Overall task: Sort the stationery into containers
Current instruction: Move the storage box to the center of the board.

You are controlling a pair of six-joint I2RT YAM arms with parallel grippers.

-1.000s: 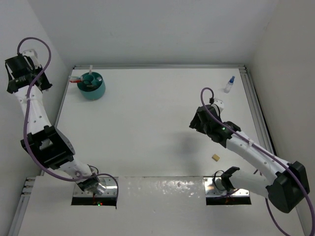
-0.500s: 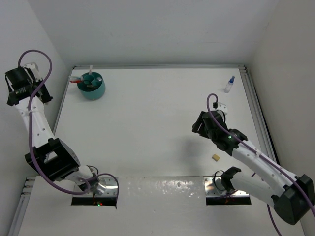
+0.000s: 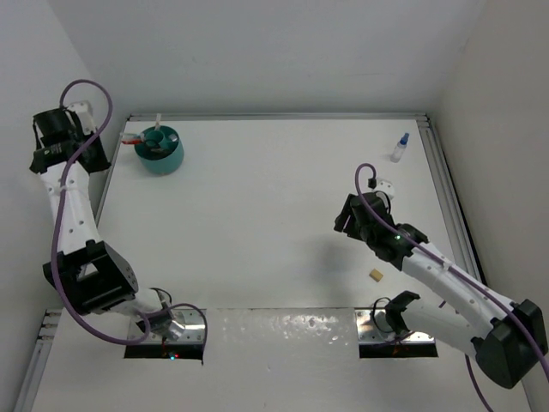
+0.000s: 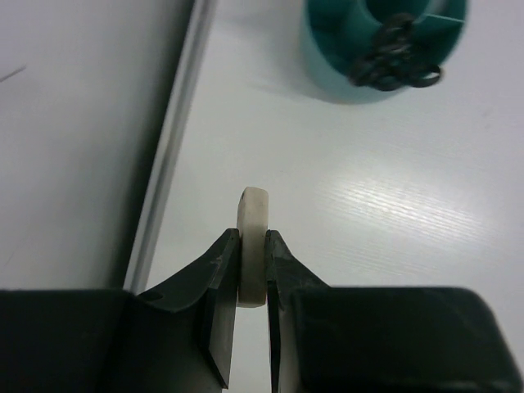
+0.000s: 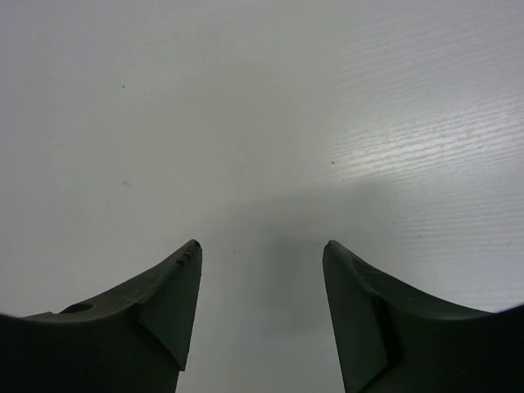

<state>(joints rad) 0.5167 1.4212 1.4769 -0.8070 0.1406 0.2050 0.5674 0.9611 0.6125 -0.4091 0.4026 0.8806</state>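
Left fingers (image 4: 217,278) pinching white tape ring (image 4: 255,214) edge-on, ring poking past tips. Teal pot (image 4: 336,78) ahead, right of tips, black scissors (image 4: 395,61) in it. Right fingers (image 5: 168,286) spread above table (image 5: 246,98).

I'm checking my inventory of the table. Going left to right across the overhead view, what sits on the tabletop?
teal pot → tan block → blue-capped bottle
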